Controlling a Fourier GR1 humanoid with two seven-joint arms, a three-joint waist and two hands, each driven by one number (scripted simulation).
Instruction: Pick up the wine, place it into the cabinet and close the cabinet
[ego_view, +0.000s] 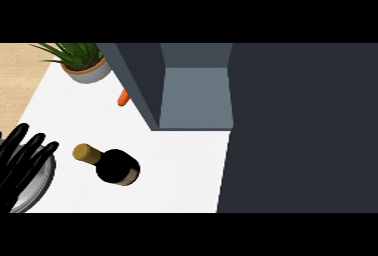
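White counter (170, 165): you see it run from the plant at the top left down to the lower edge, with a wooden floor strip at its left.
Wine (112, 164): you find the dark bottle standing on the counter left of centre, seen from above, its gold-capped neck leaning toward the upper left and a tan label band near its lower right side. Nothing touches it.
Cabinet (193, 95): you look into an open grey compartment at the top centre, above and to the right of the wine and well apart from it. Its dark left wall slants down to the counter.
Door (303, 130): you see a broad dark panel filling the right side, from top to bottom.
Left hand (22, 160): you see it at the left edge, fingers straight and spread upward, holding nothing, resting over the plate and apart from the wine.
Plate (40, 187): grey rim shows under the left hand at the lower left.
Right hand: you cannot see it.
Plant (81, 59): green leaves in a pale pot, top left.
Carrot (124, 97): a small orange thing just beside the cabinet's left wall.
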